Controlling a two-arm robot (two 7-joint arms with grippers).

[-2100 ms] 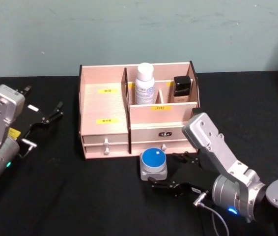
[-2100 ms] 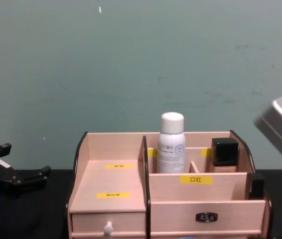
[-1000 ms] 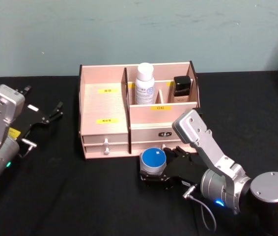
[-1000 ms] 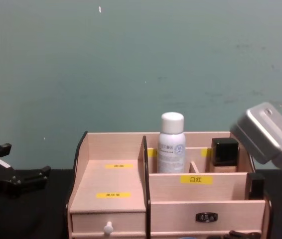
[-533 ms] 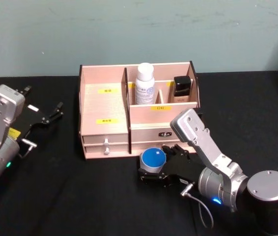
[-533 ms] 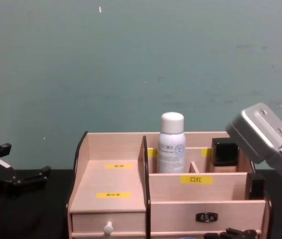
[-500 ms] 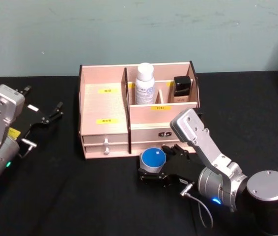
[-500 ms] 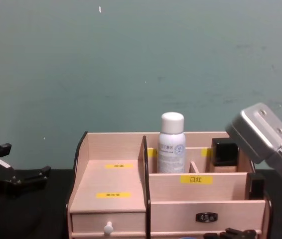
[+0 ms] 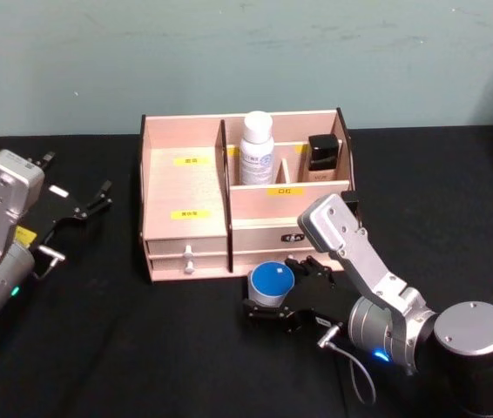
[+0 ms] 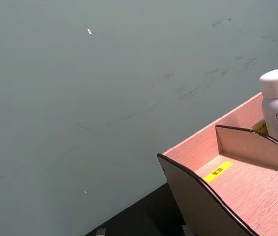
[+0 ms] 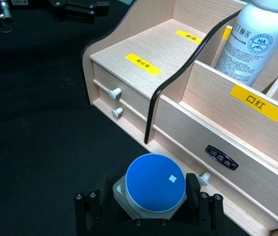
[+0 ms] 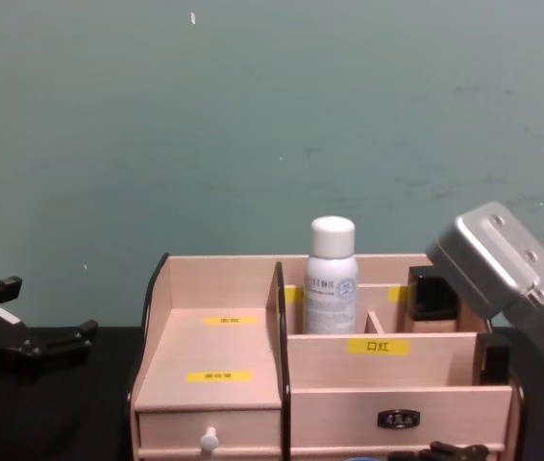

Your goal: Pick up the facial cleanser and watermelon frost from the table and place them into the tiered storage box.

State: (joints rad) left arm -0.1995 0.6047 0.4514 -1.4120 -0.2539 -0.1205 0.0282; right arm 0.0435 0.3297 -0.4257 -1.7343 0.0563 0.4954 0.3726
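Right gripper (image 11: 149,206) is low on the black table (image 9: 124,348) in front of the box, jaws spread, one finger (image 11: 94,209) on each side of the blue-lidded jar (image 11: 155,183). The fingers sit close to the jar's sides; a firm clamp is not visible. The jar stands upright on the table, just in front of the lower right drawer of the tiered storage box (image 9: 185,187), near the small drawer knob. The box is mid-table, its stepped left shelf bare apart from yellow labels. A white bottle (image 9: 257,148) stands upright in a rear compartment right of the divider, and a dark-capped bottle (image 9: 321,155) is in the far right rear slot. Left gripper (image 9: 98,198) is parked well left of the box, fingers apart, holding nothing. A teal wall (image 9: 229,52) is behind.
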